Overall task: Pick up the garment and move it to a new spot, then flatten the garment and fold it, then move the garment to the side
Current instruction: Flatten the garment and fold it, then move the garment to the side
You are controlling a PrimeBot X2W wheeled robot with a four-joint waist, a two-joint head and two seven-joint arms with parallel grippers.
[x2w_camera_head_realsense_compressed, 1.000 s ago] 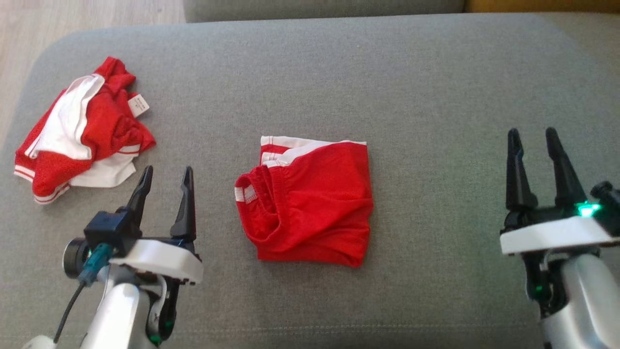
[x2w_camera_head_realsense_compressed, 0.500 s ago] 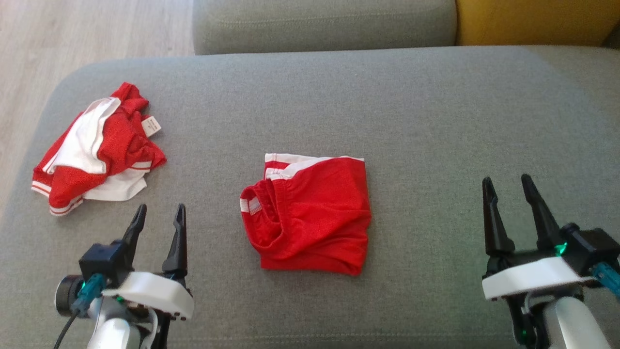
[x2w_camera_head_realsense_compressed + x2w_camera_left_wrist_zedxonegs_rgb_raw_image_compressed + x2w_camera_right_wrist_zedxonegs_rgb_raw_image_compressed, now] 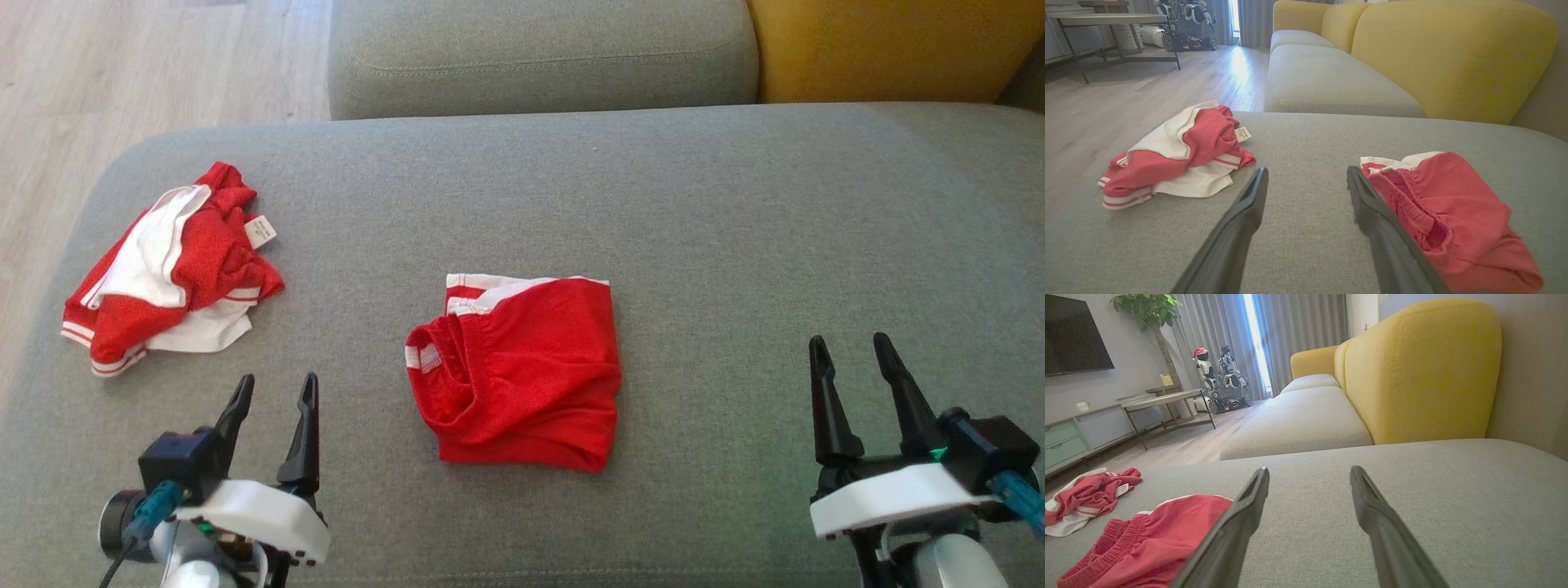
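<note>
Jaws of the left gripper and right gripper stand parted and empty, the folded garment lying at three o'clock of the nearer left, nine o'clock of the right.

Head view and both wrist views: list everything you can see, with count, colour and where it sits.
folded garment: one, red with white trim, middle of the near cushion
crumpled garment: one, red and white, left end of that cushion, apart from the folded one
near cushion: one, grey, under both garments
far cushion: one, grey, beyond the near one
backrest: one, yellow, far right
floor: pale wood, far left
table: one, pale top and dark legs, on the floor
television: one, black, on the wall
plant: one, green, by the curtains
left claw: one, dark, open and empty, left of the folded garment
right claw: one, dark, open and empty, right of it
</note>
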